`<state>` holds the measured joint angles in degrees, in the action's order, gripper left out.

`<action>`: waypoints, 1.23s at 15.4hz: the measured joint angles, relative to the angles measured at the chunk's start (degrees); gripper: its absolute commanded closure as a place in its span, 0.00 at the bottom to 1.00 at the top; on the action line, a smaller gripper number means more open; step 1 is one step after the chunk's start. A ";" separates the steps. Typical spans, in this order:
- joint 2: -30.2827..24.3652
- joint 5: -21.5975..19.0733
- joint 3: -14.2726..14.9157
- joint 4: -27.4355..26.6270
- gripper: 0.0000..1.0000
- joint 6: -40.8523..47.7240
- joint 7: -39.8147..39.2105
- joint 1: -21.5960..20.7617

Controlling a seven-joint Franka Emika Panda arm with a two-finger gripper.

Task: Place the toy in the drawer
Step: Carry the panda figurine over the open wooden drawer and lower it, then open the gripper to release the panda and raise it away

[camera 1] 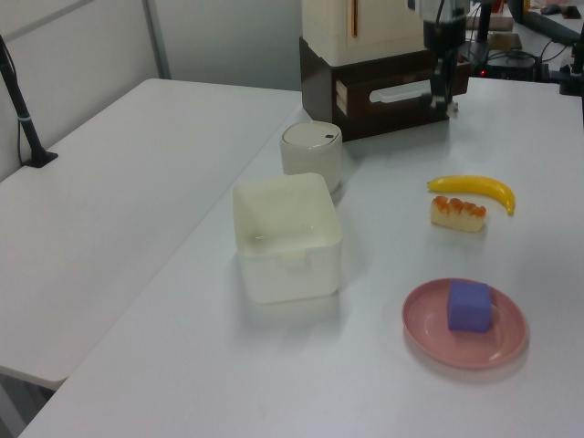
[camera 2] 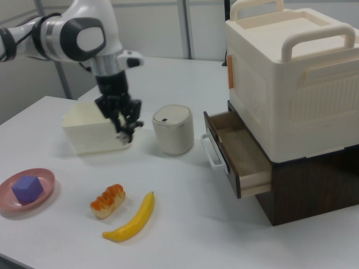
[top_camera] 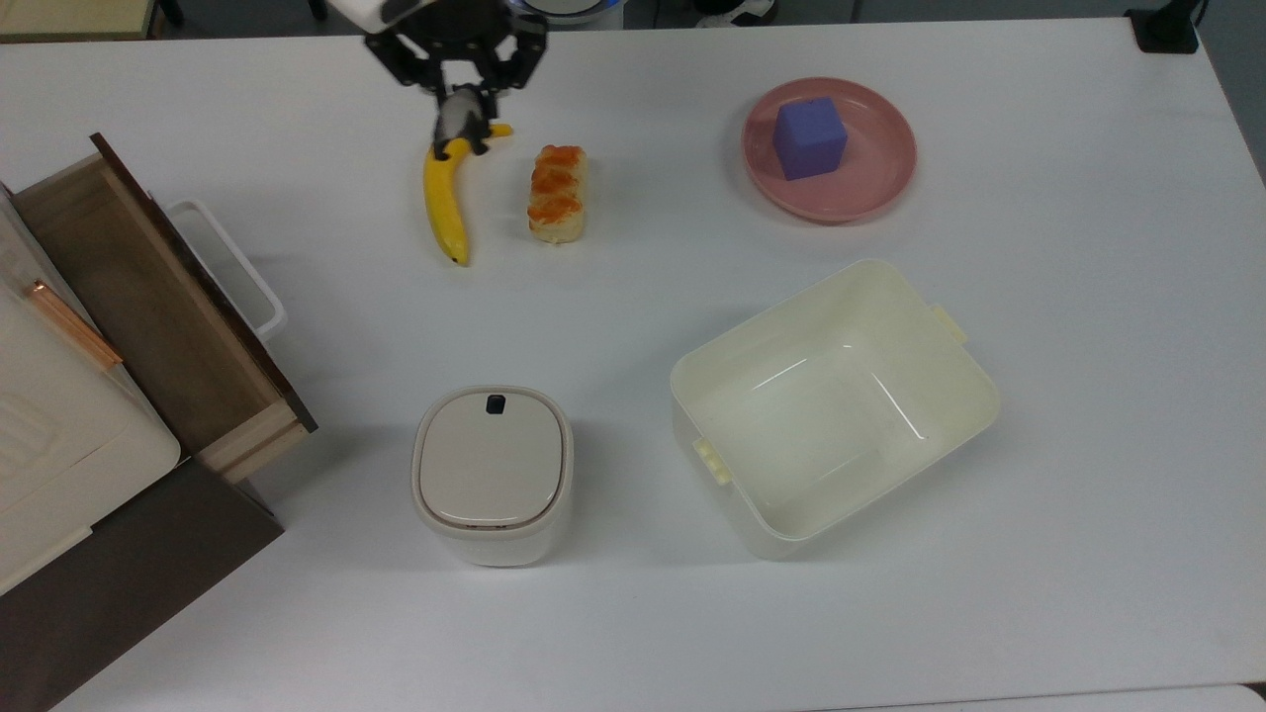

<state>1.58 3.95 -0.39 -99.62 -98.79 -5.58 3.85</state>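
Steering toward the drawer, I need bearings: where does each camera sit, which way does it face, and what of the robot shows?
Top view: overhead, straight down on the table; drawer at the top view's left; tool gripping the toy over the banana.
Left view: raised, from the plate end, facing the cabinet; tool before it.
Right view: from the banana side, facing the bin; arm and tool at the right view's left.
Shared: all three show tool and banana.

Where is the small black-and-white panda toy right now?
In the top view the panda toy is held in the gripper above the yellow banana's upper end, off the table.
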 measured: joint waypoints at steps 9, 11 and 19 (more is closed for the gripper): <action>8.65 6.39 0.28 8.33 0.78 -16.04 -10.83 8.49; 10.85 7.36 0.34 10.08 0.76 -18.58 -12.74 10.46; 16.03 9.96 0.95 14.15 0.00 -24.28 -28.22 15.12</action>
<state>17.61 13.92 0.57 -85.46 -123.07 -33.80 18.97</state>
